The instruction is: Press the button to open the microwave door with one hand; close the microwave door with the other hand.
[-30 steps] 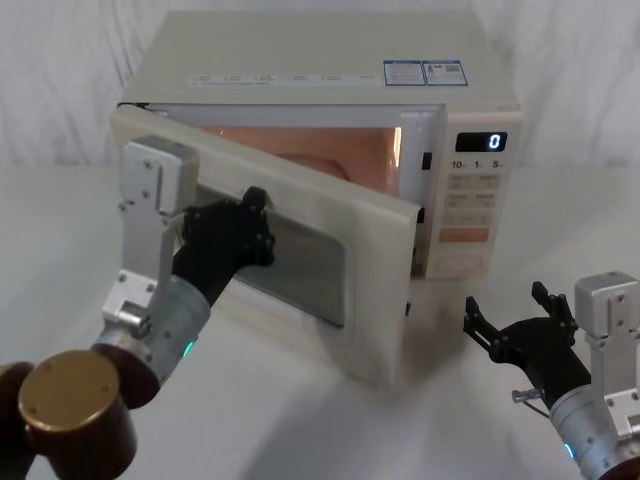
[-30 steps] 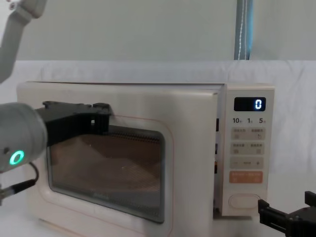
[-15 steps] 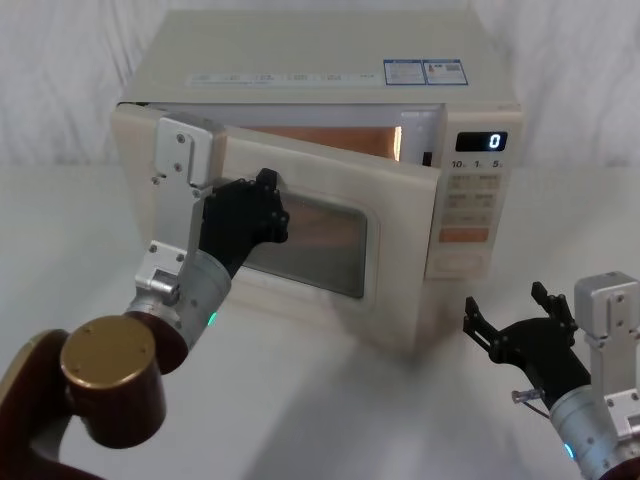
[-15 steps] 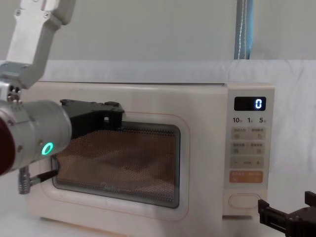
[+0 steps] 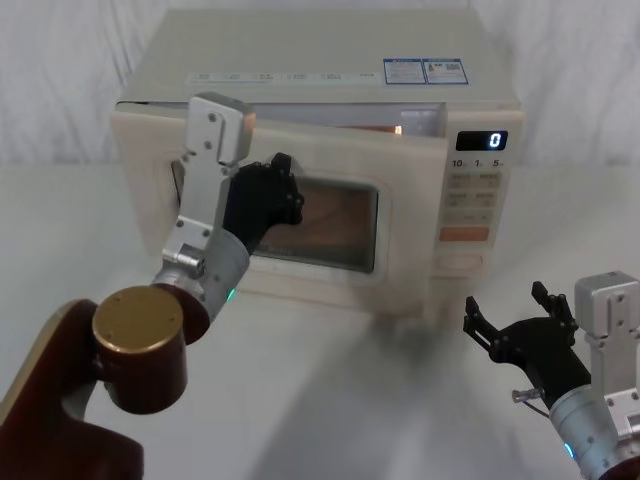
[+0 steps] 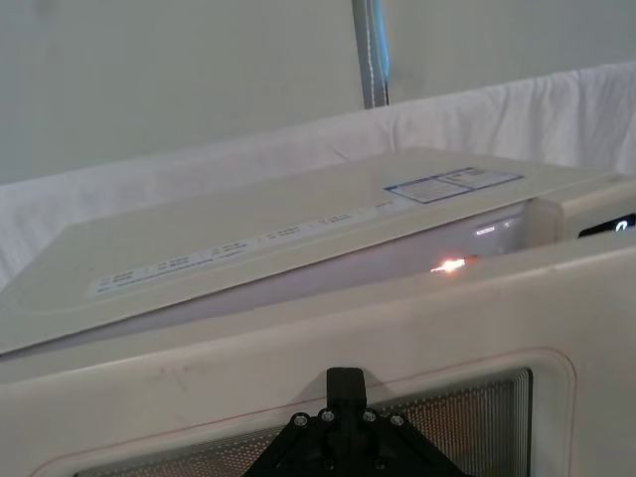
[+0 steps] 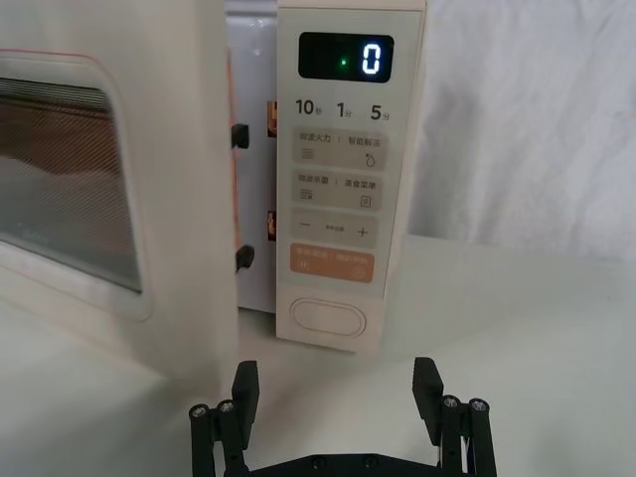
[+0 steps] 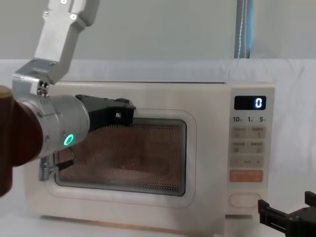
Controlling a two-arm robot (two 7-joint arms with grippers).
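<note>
While the door stands a little ajar, we read the scene as follows.

Microwave door (image 5: 330, 215): we see it swung almost flat to the oven front, its right edge a narrow gap off the cabinet; in the right wrist view that gap shows latch hooks and an orange glow between door and control panel (image 7: 348, 169). The dark mesh window faces us in the chest view.

Left gripper (image 5: 268, 200): we find it pressed against the upper left part of the door's window frame, the grey wrist and brown arm reaching in from the near left. Its black tip lies on the frame just above the mesh in the left wrist view. We cannot tell whether its fingers are spread or closed.

Right gripper (image 5: 515, 335): we see it low at the near right, well apart from the oven, over the white table (image 5: 350, 400). Its fingers (image 7: 427, 383) are spread wide and grasp nothing.

Button (image 7: 328, 316): we place it at the bottom of the control panel, right of the door, below the orange key (image 7: 333, 264). Nothing touches it; the right gripper sits nearer to us, facing it.

Display (image 7: 346, 58): we read a lit 0.
</note>
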